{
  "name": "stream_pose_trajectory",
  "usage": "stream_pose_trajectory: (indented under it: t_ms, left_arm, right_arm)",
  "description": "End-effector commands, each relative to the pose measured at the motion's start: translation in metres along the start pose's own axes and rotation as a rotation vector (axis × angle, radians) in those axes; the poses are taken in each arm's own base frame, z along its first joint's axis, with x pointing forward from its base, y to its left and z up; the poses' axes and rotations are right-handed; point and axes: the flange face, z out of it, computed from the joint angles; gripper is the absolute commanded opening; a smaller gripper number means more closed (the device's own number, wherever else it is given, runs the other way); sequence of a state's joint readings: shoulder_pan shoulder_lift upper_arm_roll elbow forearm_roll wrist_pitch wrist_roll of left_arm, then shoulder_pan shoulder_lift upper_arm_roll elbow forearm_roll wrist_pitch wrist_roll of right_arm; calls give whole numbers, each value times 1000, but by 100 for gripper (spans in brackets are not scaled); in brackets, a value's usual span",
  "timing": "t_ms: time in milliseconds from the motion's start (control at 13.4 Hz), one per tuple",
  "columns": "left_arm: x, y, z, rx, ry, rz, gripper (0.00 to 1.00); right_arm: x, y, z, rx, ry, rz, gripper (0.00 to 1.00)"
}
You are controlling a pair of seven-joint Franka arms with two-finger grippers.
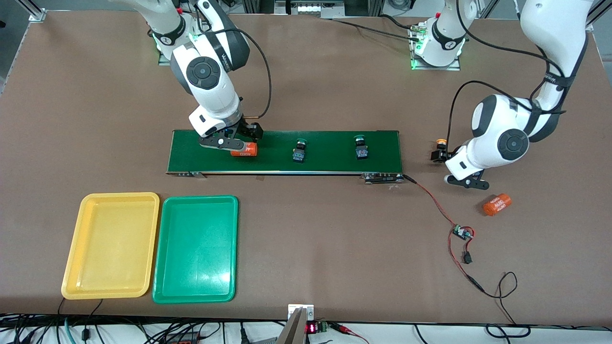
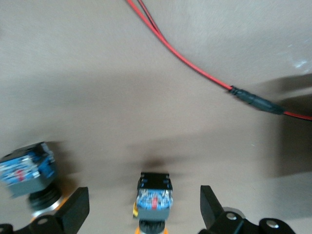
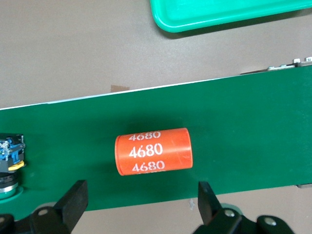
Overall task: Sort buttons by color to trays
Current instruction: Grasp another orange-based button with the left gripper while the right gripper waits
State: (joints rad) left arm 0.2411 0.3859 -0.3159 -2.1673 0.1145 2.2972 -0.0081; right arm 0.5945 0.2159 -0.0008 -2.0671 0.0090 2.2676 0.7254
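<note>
Two green-capped buttons [image 1: 300, 150] [image 1: 360, 147] stand on the dark-green belt [image 1: 325, 155]. An orange-capped button [image 1: 440, 148] stands on the table off the belt's end, beside my left gripper [image 1: 466, 181]. In the left wrist view that gripper [image 2: 144, 195] is open, with an orange-capped button [image 2: 153, 197] between its fingers, untouched. Beside it is another button [image 2: 27, 170] whose cap colour is hidden. My right gripper [image 1: 229, 143] [image 3: 141, 192] hangs open over the belt above an orange "4680" cylinder [image 3: 153, 151]. The yellow tray [image 1: 112, 246] and green tray [image 1: 196, 248] lie empty, nearer to the front camera.
A second orange cylinder [image 1: 497, 204] lies on the table near the left arm. Red wires with a small circuit board [image 1: 461, 232] trail from the belt's end toward the front edge. One green-capped button [image 3: 9, 168] shows at the edge of the right wrist view.
</note>
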Motion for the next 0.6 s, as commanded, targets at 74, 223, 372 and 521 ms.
stream_pose_trajectory:
  t_ms: [74, 223, 372, 521]
  left_arm:
    - [-14, -2, 31, -8, -15, 24, 100]
    - [-21, -4, 37, -9, -35, 22, 100]
    - [-28, -2, 43, -10, -53, 26, 100]
    - [-31, -1, 46, -10, -67, 35, 92]
  right_arm:
    - [2, -1, 4, 7, 22, -19, 100]
    - [3, -3, 9, 14, 29, -22, 100]
    - [5, -9, 18, 32, 49, -24, 100]
    - [6, -13, 24, 42, 53, -17, 100]
